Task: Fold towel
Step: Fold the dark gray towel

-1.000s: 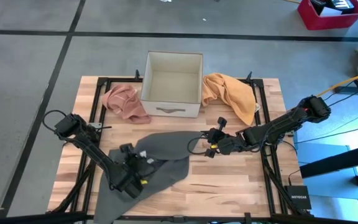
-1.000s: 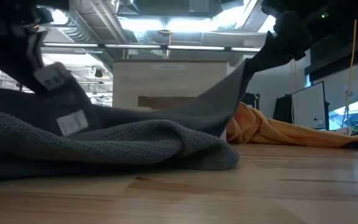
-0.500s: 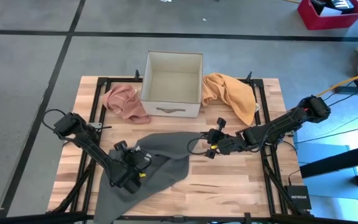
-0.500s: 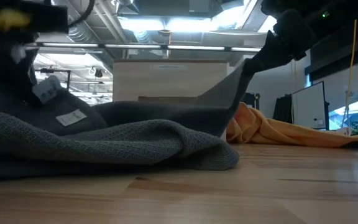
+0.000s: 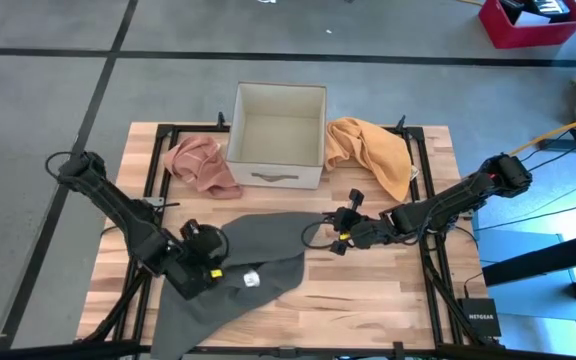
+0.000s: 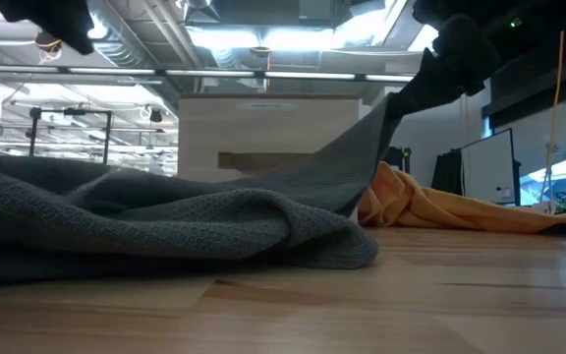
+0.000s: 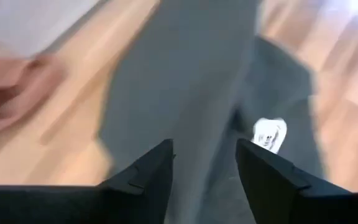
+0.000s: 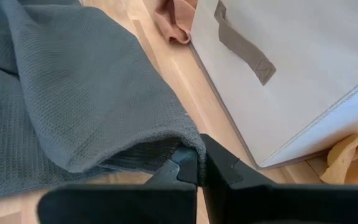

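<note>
A dark grey towel lies rumpled on the wooden table, with a white tag showing on top. My left gripper hovers open above the towel's left part, touching nothing, and shows at the low view's top left. My right gripper is shut on the towel's right corner, which is raised off the table. The rest of the towel rests on the table in thick folds. My right gripper pinches the towel's right corner, at a hemmed edge, between its two fingers. It comes from the table's right side, slanting down. The corner is lifted clear, and the cloth slopes from it down to the heap on the table.
A beige fabric box with a strap handle stands at the far middle. A pink cloth lies to its left and an orange cloth to its right. Bare wood stretches along the near right of the table.
My left gripper has opened and let go of the towel. It has risen over about the same spot, turning as it went. The part it held has dropped onto the heap, with the tag now lying on top. The right corner stays raised.
</note>
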Action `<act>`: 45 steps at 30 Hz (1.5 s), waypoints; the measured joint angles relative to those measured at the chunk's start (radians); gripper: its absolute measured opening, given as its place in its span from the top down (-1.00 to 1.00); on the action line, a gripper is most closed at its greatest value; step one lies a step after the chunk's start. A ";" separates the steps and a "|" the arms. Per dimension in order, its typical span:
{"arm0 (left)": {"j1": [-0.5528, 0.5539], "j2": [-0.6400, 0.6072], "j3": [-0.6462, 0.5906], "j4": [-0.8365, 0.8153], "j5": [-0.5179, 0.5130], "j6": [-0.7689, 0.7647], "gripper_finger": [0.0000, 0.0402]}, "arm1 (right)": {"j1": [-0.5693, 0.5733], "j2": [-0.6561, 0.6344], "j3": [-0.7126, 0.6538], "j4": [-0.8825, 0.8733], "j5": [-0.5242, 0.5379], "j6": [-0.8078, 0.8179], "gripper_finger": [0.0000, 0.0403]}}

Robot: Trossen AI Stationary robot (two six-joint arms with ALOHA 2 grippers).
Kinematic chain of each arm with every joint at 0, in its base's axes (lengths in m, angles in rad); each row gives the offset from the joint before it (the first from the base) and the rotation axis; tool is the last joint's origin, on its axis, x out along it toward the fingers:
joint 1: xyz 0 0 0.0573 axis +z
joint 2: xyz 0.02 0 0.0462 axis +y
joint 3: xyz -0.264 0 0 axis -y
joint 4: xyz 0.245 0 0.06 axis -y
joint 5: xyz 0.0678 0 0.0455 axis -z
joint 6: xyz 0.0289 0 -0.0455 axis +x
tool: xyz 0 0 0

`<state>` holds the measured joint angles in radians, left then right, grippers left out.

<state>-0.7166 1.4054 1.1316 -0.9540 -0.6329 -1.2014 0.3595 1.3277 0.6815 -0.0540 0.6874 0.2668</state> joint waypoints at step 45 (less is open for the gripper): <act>-0.029 0.425 -0.061 0.361 0.136 0.655 0.15 | 0.000 0.000 -0.021 0.001 0.028 -0.006 0.94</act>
<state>-0.7455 1.8307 1.0706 -0.5931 -0.4969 -0.5463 0.3592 1.3277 0.6605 -0.0534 0.7151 0.2604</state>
